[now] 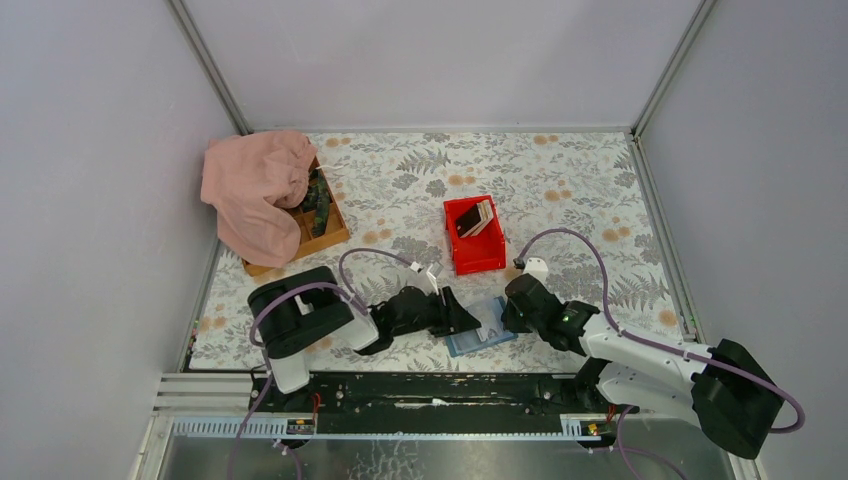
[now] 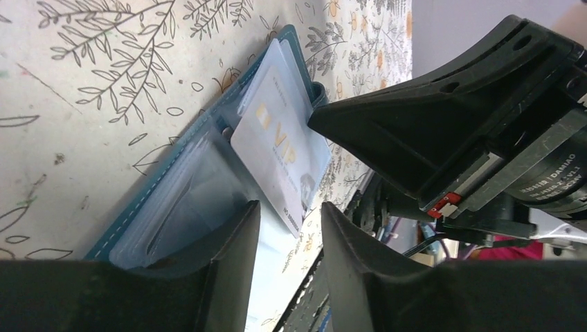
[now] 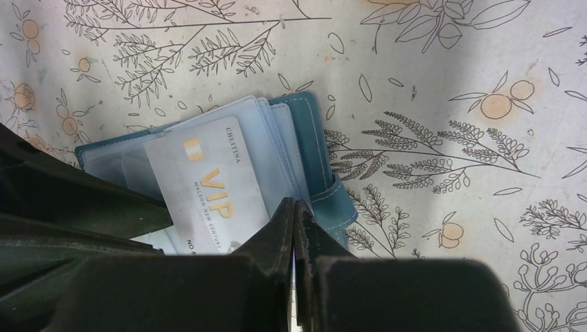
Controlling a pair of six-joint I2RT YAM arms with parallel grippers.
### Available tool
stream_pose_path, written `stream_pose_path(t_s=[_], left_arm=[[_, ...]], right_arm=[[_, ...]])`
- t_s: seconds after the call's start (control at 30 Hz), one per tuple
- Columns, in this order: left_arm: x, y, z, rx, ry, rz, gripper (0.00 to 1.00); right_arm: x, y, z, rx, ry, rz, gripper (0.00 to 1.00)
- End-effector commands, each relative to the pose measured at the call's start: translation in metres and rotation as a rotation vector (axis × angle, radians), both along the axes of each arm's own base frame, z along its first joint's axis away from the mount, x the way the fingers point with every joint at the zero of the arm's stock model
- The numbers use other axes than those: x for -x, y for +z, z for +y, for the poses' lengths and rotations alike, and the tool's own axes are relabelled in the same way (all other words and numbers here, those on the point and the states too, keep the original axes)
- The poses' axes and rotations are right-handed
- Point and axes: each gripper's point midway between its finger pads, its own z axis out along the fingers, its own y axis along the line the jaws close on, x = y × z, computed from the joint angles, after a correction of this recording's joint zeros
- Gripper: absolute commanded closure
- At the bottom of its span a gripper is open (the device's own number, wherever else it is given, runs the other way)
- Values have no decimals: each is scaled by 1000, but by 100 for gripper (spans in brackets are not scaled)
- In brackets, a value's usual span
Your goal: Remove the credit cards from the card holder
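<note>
The blue card holder (image 1: 482,330) lies open on the floral cloth between my two grippers. It shows blue in the left wrist view (image 2: 159,181) and the right wrist view (image 3: 315,145). A white VIP credit card (image 2: 277,145) (image 3: 208,180) sticks partway out of its clear sleeves. My left gripper (image 1: 462,318) (image 2: 289,221) is open; one finger (image 2: 221,270) rests on the sleeves, and the card's corner lies in the gap. My right gripper (image 1: 508,312) (image 3: 295,205) is shut, its tip on the sleeves just beside the card's edge. Several cards (image 1: 476,218) stand in the red bin.
The red bin (image 1: 478,262) stands just behind the card holder. A pink cloth (image 1: 255,185) drapes over a wooden tray (image 1: 328,238) at the back left. Grey walls close in the table on three sides. The table's near edge runs just below the card holder.
</note>
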Motion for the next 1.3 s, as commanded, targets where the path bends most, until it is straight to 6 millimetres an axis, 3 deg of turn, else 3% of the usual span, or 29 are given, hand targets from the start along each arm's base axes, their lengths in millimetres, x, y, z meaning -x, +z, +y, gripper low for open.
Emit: stream_pose_path(t_s=[0.0, 0.23, 0.43, 0.53, 0.83, 0.97, 1.27], left_arm=[[-2, 8, -6, 96, 17, -3, 56], [-5, 7, -15, 143, 21, 20, 63], [-5, 5, -7, 132, 35, 20, 83], [-4, 6, -6, 131, 33, 18, 99], [-3, 17, 10, 126, 28, -24, 100], [-1, 19, 22, 25, 9, -74, 100], [-11, 60, 54, -119, 23, -250, 100]], right_arm=[[13, -10, -6, 13, 9, 55, 100], [13, -10, -6, 7, 12, 54, 100], [12, -10, -6, 12, 10, 52, 100], [13, -11, -6, 13, 10, 51, 100], [11, -10, -7, 18, 4, 49, 100], [10, -11, -8, 30, 5, 45, 100], [6, -3, -6, 30, 16, 23, 100]])
